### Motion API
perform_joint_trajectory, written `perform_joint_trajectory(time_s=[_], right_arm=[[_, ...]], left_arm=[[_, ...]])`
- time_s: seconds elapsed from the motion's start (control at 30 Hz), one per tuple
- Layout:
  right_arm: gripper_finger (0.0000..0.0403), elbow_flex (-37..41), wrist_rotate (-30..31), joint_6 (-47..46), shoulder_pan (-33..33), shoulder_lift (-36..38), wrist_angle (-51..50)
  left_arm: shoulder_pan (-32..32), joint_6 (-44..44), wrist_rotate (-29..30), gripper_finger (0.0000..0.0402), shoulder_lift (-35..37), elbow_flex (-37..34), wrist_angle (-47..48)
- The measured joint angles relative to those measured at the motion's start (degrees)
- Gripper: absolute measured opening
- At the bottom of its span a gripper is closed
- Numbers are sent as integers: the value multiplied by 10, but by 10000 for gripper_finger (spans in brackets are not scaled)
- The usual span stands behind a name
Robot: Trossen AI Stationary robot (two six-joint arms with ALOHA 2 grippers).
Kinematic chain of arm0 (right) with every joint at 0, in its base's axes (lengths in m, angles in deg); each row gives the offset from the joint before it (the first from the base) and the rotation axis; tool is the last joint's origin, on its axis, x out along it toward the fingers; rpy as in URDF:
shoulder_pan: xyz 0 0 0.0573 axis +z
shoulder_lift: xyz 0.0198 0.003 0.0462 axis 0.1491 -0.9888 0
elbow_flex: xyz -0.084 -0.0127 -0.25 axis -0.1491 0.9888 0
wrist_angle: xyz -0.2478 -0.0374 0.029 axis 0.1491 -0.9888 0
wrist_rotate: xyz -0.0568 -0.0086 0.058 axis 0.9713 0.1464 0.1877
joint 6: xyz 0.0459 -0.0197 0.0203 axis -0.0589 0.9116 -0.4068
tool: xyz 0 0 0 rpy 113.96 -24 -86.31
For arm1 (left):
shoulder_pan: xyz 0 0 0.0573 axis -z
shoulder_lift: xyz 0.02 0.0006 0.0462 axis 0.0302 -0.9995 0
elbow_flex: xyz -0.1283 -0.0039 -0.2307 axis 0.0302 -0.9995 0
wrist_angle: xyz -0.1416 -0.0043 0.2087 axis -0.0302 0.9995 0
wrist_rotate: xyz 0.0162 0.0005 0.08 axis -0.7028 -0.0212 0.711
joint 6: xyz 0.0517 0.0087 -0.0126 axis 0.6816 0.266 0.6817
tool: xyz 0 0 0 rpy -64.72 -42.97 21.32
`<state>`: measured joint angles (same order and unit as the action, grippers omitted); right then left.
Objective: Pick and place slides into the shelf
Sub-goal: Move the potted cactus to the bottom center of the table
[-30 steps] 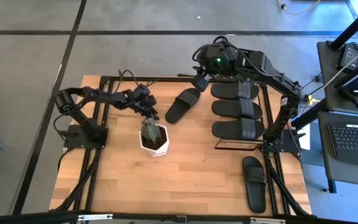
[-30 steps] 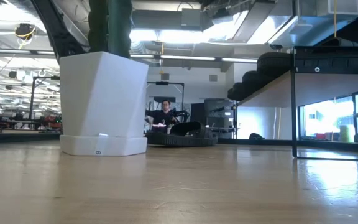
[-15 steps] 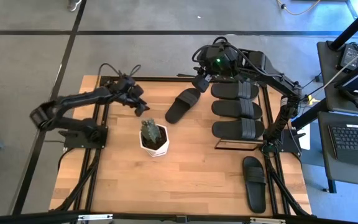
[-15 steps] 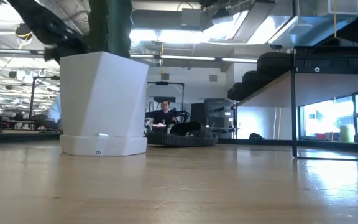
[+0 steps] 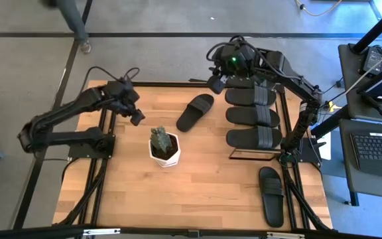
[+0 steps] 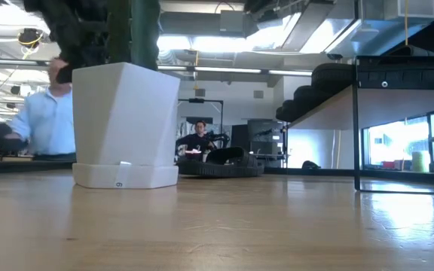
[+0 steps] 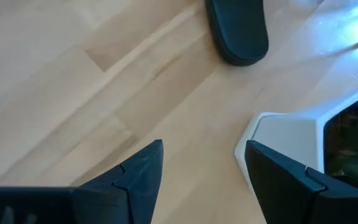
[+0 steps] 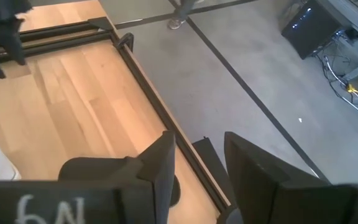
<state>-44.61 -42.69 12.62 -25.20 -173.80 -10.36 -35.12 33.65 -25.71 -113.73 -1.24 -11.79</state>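
Note:
One black slide (image 5: 195,111) lies on the table near its far edge, on its sole, seen also in the left wrist view (image 7: 236,31) and the low view (image 6: 221,162). Four more slides (image 5: 253,117) lie side by side on the shelf (image 5: 244,156) at the table's right. Another slide (image 5: 270,194) lies at the near right corner. My right gripper (image 5: 214,83) hangs open above the far edge, just beyond the loose slide (image 8: 98,168). My left gripper (image 5: 136,116) is open over bare wood, left of the slide and the plant pot.
A white pot with a cactus (image 5: 164,147) stands mid-table, close to my left gripper (image 7: 204,155); its wall (image 7: 303,143) shows beside one finger. Black frame rails (image 8: 142,81) run along the far edge. A person in a light blue shirt (image 6: 44,128) stands beyond the table.
My left gripper has drawn back from beside the cactus toward the table's left edge, its arm swinging out and stretching. A person has come into the low view at the left. The slides and the pot have stayed where they were.

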Motion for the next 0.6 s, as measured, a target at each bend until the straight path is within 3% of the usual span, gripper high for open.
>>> perform_joint_trajectory(time_s=[0.3, 0.6], right_arm=[[139, 0, 0, 14, -5, 0, -1], [139, 0, 0, 14, -5, 0, -5]], left_arm=[[148, -111, 75, 218, -9, 27, 23], [271, -188, 116, 218, -63, 27, 20]])
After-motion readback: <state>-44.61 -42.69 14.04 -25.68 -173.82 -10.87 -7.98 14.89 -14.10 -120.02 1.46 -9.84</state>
